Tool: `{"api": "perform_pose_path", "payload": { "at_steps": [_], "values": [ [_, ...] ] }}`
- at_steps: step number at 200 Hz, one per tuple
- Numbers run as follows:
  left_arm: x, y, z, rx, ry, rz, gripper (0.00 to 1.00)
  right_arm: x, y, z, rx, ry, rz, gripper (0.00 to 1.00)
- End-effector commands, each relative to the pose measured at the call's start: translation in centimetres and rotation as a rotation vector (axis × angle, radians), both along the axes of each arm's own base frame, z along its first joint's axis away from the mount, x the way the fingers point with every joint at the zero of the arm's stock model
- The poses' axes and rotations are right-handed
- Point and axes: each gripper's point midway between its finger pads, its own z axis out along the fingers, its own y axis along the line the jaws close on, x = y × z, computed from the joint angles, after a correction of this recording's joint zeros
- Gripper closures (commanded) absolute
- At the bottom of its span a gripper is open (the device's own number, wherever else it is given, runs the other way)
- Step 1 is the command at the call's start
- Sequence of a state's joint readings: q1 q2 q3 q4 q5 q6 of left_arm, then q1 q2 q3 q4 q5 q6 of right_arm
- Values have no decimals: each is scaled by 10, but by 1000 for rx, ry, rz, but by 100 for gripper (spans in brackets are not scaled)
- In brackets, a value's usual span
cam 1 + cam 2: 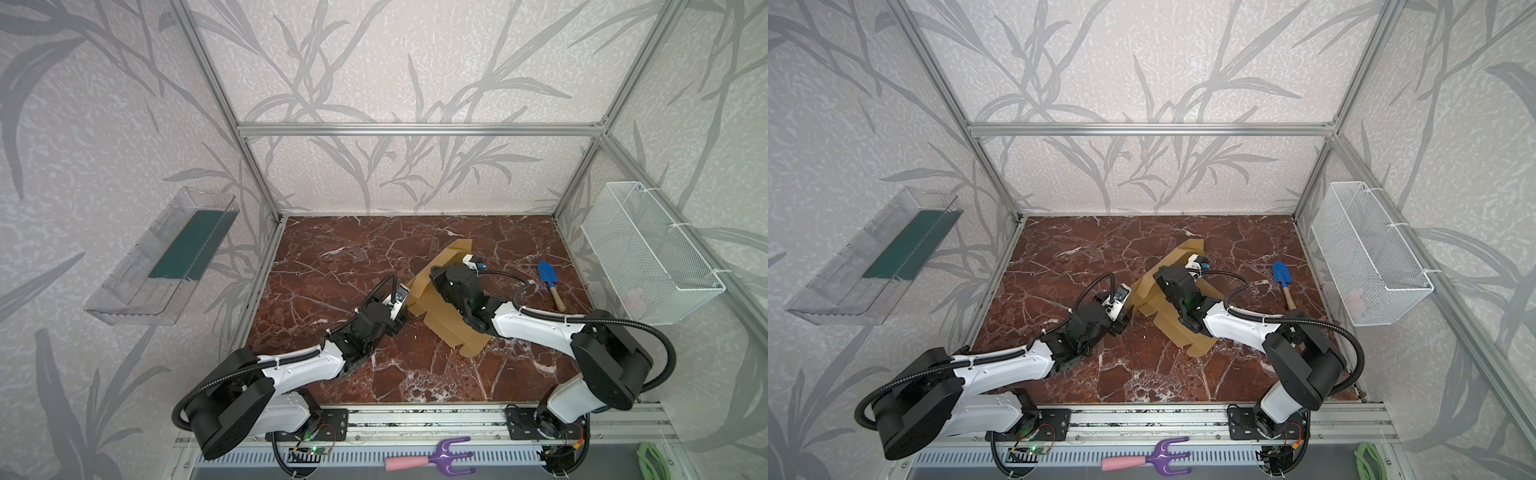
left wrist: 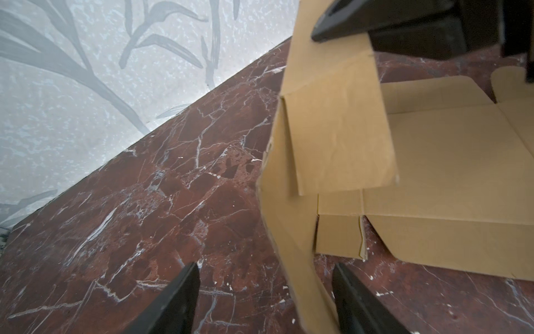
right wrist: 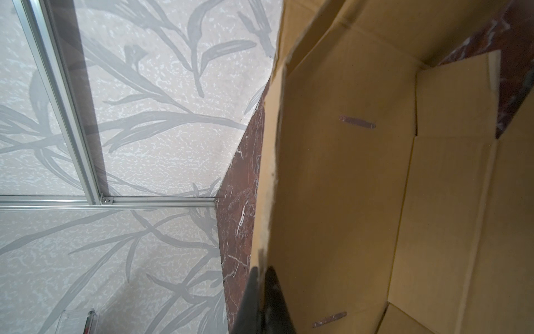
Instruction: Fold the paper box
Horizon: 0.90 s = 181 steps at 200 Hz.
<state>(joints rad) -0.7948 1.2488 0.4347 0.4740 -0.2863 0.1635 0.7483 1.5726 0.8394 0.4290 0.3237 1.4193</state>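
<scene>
The red-brown marble-pattern tabletop (image 1: 332, 257) carries two items. The paper box (image 1: 446, 328), partly unfolded tan cardboard, rests just off centre toward 3 o'clock. A blue hand trowel (image 1: 549, 282) with a wooden handle lies at 3 o'clock, near the edge.

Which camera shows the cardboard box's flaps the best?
The left wrist view: the paper box fills its right half up close, with one raised flap and the flat panels plain to see. The right wrist view shows only its inside, with two slots. In both top views it is small and partly hidden under the right arm.
</scene>
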Motion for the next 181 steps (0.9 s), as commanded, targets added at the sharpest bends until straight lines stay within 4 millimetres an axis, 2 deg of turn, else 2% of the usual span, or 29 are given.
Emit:
{"api": "perform_pose_path", "payload": {
  "at_steps": [1, 23, 39, 55, 69, 83, 102, 135, 163, 181],
  "values": [
    [-10, -6, 20, -87, -23, -60, 25, -5, -4, -27, -64, 59, 17, 100],
    [-31, -9, 30, -123, -21, -139, 23, -4, -5, -27, -64, 58, 15, 100],
    [-44, -7, 44, -140, -60, -179, 21, -4, -7, -29, -65, 62, 13, 100],
    [-46, 6, 64, -165, -150, -144, 17, -3, -8, -29, -63, 63, 10, 100],
    [-37, 26, 76, -157, -203, -36, 14, -3, -8, -30, -64, 64, 11, 100],
    [-27, 34, 71, -94, -201, 28, 14, -3, -8, -29, -62, 63, 12, 100],
    [-17, 32, 56, -38, -156, 64, 16, -4, -7, -28, -58, 62, 17, 100],
    [7, 42, 38, -6, -110, 172, 16, -4, -7, -30, -50, 62, 15, 100],
    [14, 29, 24, -29, -68, 136, 16, -5, -6, -30, -41, 60, 22, 100],
    [16, 26, 22, -49, -65, 133, 16, -6, -8, -30, -39, 55, 17, 100]
  ]
}}
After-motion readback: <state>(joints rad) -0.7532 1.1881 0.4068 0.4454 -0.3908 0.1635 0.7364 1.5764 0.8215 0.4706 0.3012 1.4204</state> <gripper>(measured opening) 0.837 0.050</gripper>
